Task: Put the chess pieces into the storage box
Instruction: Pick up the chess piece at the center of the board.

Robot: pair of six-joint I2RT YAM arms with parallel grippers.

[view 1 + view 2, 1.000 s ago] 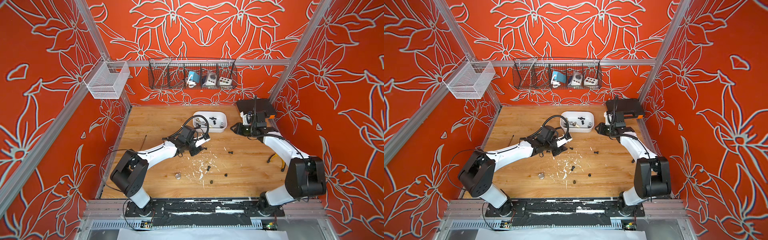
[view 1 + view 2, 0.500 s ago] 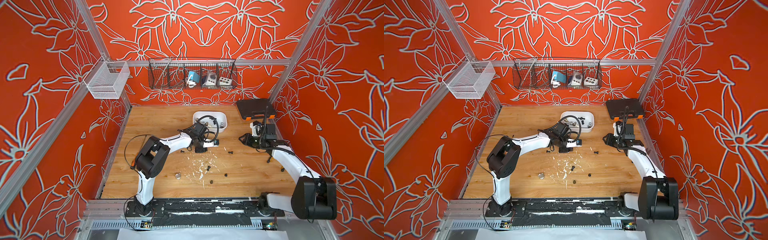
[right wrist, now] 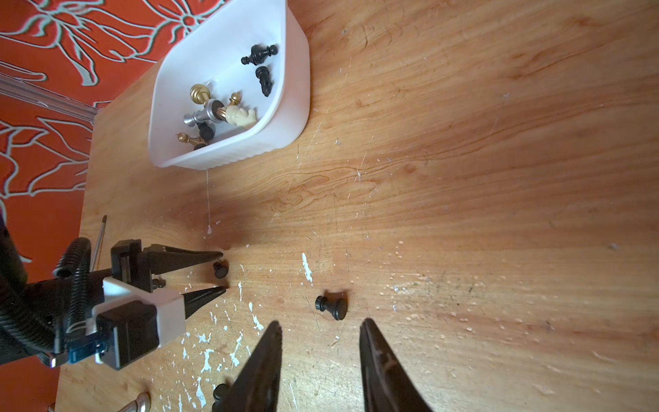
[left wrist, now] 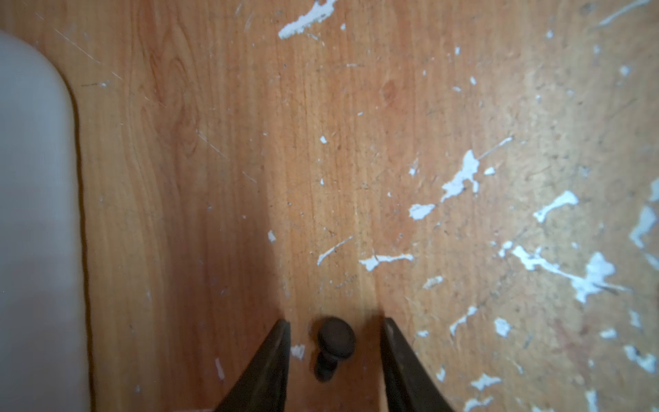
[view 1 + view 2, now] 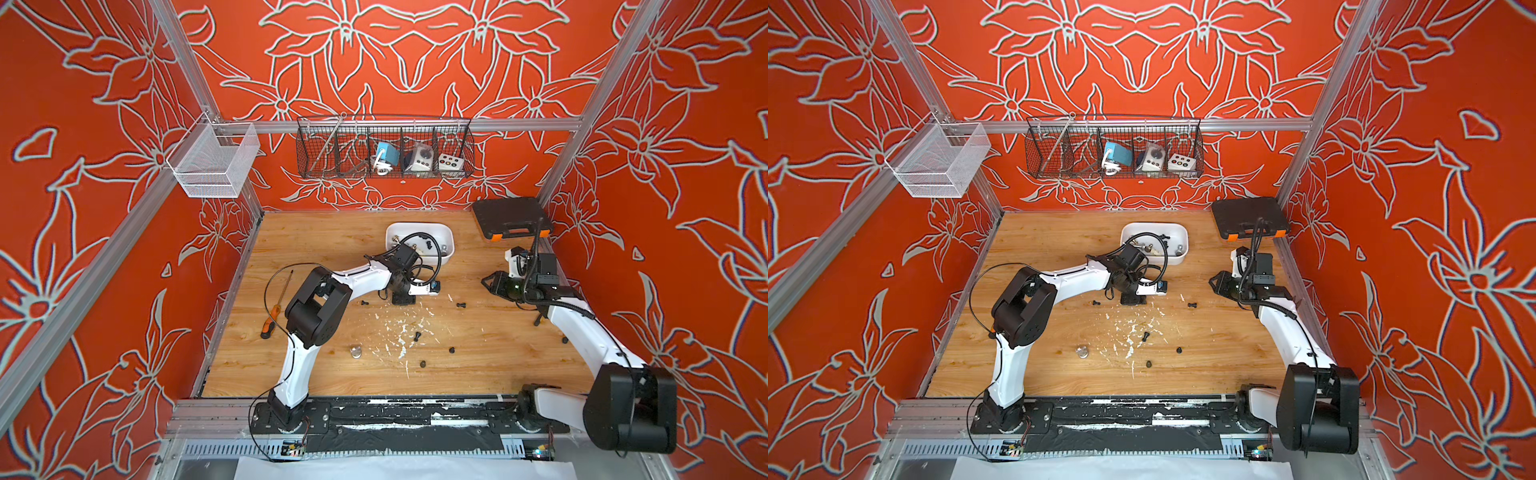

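As your left gripper (image 4: 335, 320), part open, straddles one small black turned pawn (image 4: 336, 339), the right gripper (image 3: 321, 322) gapes likewise, empty. White plastic tub (image 3: 249, 149): roughly eight overlapping pieces (image 3: 240, 116).

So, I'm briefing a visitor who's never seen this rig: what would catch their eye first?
Orange flower-patterned walls enclose everything. At the back of the table, the white storage box holds gold, silver and cream chess pieces. Mid-table, the left arm poises open jaws around a small black piece.
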